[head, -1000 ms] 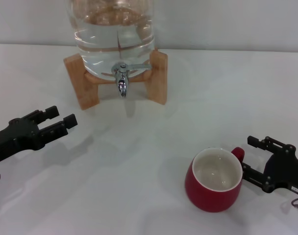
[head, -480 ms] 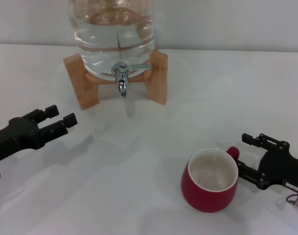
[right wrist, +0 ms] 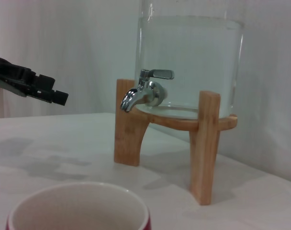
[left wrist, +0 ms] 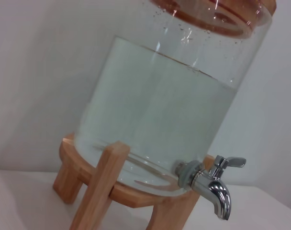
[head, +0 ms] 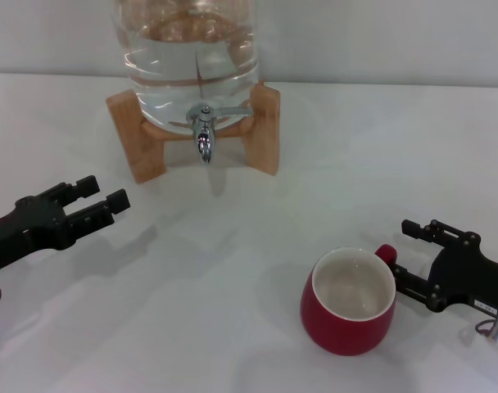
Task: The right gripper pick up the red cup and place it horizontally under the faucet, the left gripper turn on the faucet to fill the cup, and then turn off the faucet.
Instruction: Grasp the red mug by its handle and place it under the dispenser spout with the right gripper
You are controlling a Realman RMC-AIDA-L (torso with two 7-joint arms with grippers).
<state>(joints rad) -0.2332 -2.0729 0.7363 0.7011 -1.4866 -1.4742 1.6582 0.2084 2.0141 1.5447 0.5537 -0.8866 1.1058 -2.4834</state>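
Observation:
The red cup [head: 348, 301] stands upright on the white table at the front right, with its handle pointing at my right gripper [head: 401, 250]. The right gripper is open, and its fingers straddle the small handle. The cup's rim also shows at the bottom of the right wrist view [right wrist: 78, 208]. The chrome faucet [head: 203, 133] sticks out of the jar's front at the back, with its lever turned sideways and no water running. It also shows in the left wrist view [left wrist: 211, 184] and the right wrist view [right wrist: 143, 91]. My left gripper [head: 101, 195] is open and empty at the left, well short of the faucet.
A clear jar of water [head: 192, 49] rests on a wooden stand [head: 136, 139] at the back centre. The stand's legs flank the space under the faucet. The white table [head: 233, 270] lies bare between the cup and the stand.
My right gripper has moved left and closed in on the cup's handle. The cup has shifted a little to the left with it. The left arm has not moved.

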